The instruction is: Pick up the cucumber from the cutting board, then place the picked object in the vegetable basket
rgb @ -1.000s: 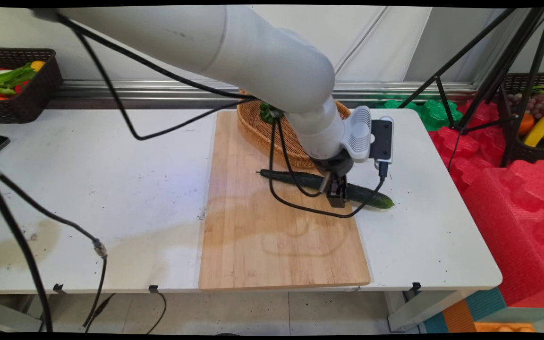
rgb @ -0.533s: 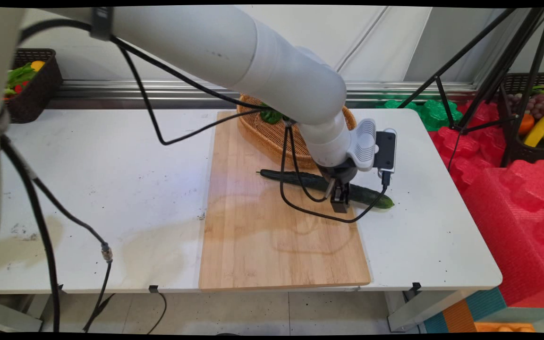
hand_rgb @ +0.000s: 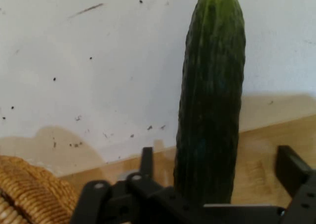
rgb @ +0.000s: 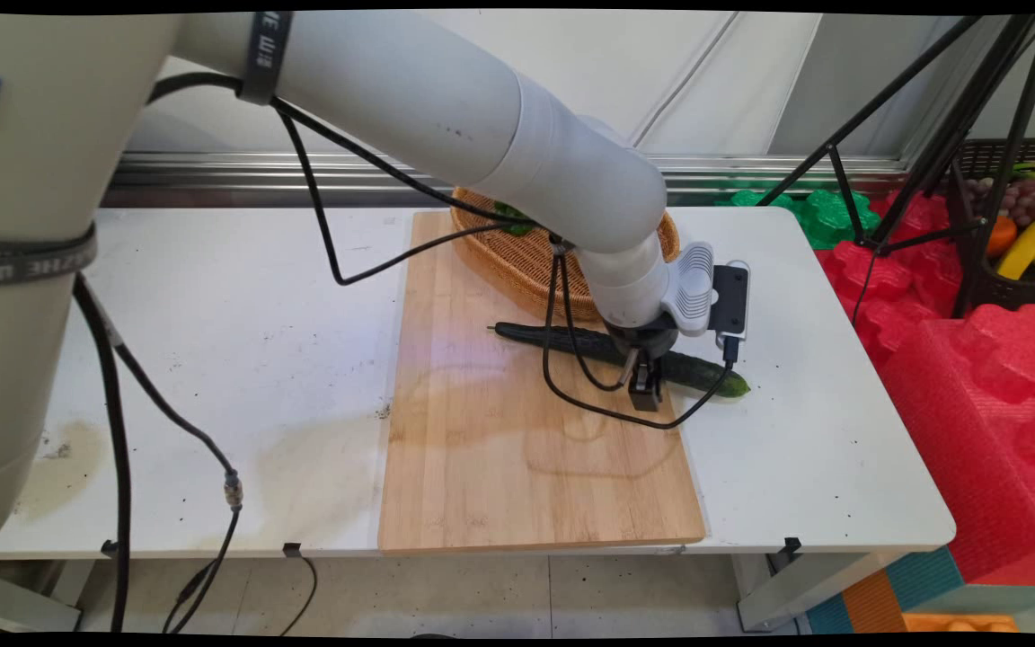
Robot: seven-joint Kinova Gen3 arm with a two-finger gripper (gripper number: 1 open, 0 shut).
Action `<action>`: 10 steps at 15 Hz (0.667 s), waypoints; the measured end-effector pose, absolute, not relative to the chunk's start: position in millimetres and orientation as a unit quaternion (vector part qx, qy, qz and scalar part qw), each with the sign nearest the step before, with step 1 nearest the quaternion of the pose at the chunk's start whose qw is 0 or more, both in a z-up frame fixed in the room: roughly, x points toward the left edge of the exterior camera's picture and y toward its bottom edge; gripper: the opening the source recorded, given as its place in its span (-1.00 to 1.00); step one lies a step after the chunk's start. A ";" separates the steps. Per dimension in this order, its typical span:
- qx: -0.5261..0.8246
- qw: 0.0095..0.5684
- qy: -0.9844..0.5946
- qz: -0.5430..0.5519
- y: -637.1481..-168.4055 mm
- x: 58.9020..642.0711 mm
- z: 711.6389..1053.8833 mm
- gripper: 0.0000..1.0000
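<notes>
From the main view, the tool [rgb: 645, 388] is down over a cucumber [rgb: 571, 340] lying across the far right corner of the cutting board [rgb: 517, 467], its tip out on the tabletop [rgb: 212, 359], beside a wicker basket [rgb: 526, 261]. In the hand view the fingers [hand_rgb: 146, 161] stand apart, straddling the cucumber [hand_rgb: 212, 100] (unclamped); centring it before closing would seem wise.

A dark green ridged cucumber [hand_rgb: 211, 100] lies over a pale wood cutting board [rgb: 517, 449], beside a tan woven basket [rgb: 517, 256].
</notes>
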State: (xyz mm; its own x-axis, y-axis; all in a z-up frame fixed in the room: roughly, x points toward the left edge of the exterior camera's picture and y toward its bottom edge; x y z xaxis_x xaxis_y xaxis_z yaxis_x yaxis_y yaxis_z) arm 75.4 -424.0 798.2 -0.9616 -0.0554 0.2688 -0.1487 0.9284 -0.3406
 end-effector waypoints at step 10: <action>0.062 0.133 -0.971 0.190 -408.5 85.5 814.0 -1.00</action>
